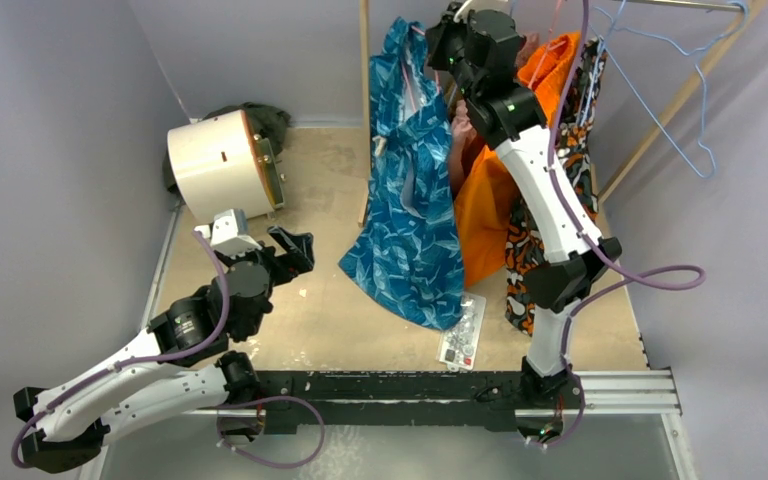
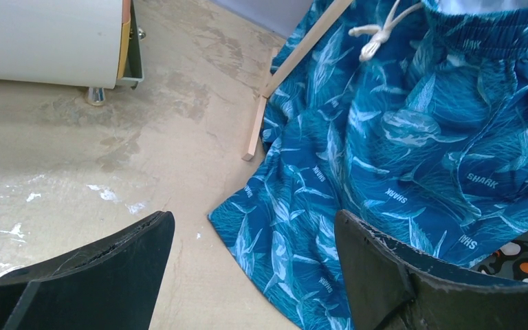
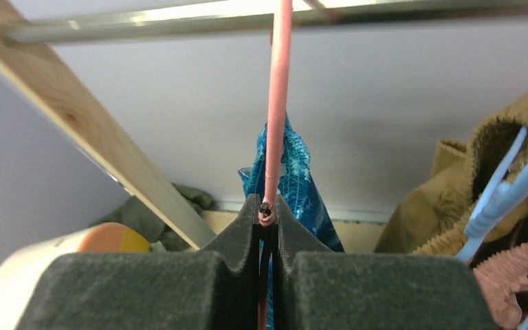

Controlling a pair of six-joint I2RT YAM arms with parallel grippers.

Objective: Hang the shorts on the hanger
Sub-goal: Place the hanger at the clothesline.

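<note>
- The shorts (image 1: 410, 200) hang up at the rack. They fall in a long drape beside the wooden post (image 2: 295, 62), and the lower hem reaches down to the table (image 1: 330, 310).
- I judge the fabric to be thin, light and slick (the sheen suggests it slides easily over wire). It is wholly limp, so it will sag from whatever point is pinched.
- The best hold looks like the elastic waistband (image 2: 495, 34), near the white drawstring (image 2: 378, 31). The gathered band is thicker and less likely to slip out of the pads than a single layer of leg.
- The hanger (image 3: 275, 103) is thin pink wire running straight up toward the metal rail (image 3: 179, 20). It is stiff but springy, and likely to swing if nudged.
- In the right wrist view the shorts' top bunches just behind that wire. Whether the cloth is actually threaded over it I cannot tell.
- The right gripper (image 3: 267, 210) is clenched on the hanger wire, which is seated in the notch between its foam pads.
- The left gripper (image 2: 253, 220) is well above the table with its jaws spread wide. It holds nothing and touches nothing, and the hem of the shorts lies just ahead of it.
- Further out, orange shorts (image 1: 490, 190) hang right beside the blue pair, and a white drum (image 1: 215, 165) sits at the table's far left.
</note>
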